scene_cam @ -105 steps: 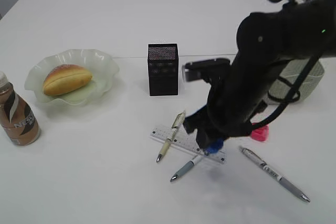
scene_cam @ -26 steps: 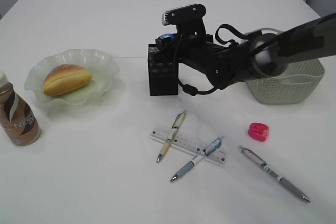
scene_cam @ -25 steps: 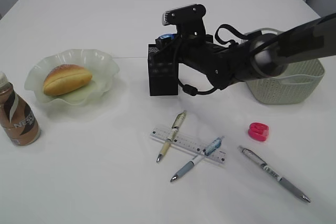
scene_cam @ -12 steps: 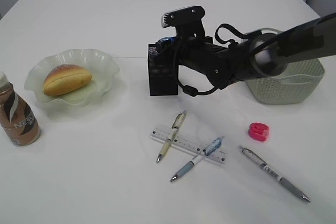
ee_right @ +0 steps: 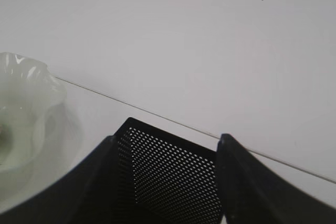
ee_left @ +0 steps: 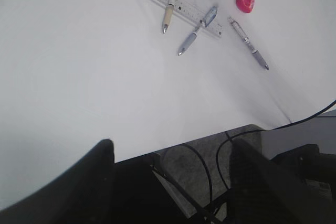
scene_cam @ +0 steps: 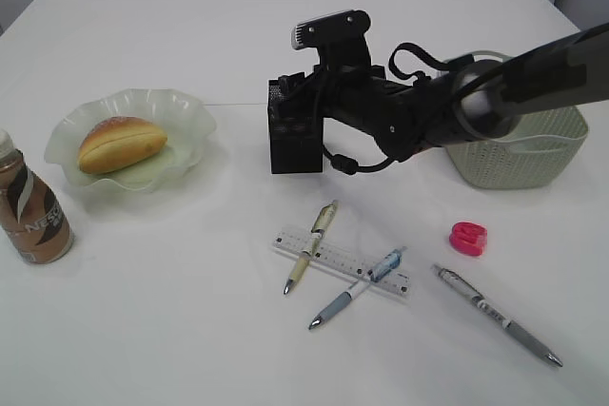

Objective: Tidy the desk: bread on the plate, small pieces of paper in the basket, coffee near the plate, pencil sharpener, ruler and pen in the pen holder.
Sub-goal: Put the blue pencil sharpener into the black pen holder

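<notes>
My right gripper [scene_cam: 303, 85] hovers just over the black mesh pen holder [scene_cam: 295, 149], open, and in the right wrist view [ee_right: 168, 145] only the holder's mesh [ee_right: 173, 177] shows between its fingers. The bread [scene_cam: 121, 143] lies on the green plate [scene_cam: 186, 106], with the coffee [scene_cam: 33, 211] to its left. The ruler [scene_cam: 333, 256] lies under a beige pen [scene_cam: 310, 246] and a blue-grey pen [scene_cam: 357, 289]; a silver pen [scene_cam: 495, 316] lies further right. I cannot tell whether the small pink rounded thing [scene_cam: 467, 238] is the pencil sharpener. No paper pieces show. My left gripper [ee_left: 170, 182] is open and empty.
The basket [scene_cam: 533, 164] stands at the right, behind my right arm. The left wrist view looks over the desk's front edge at cables and a grey base, with the ruler [ee_left: 186, 8] and pink thing [ee_left: 245, 2] far off.
A small blue thing that sat between the right jaws above the pen holder no longer shows, and those jaws have spread. The arm has moved from above the ruler and pens to over the pen holder.
</notes>
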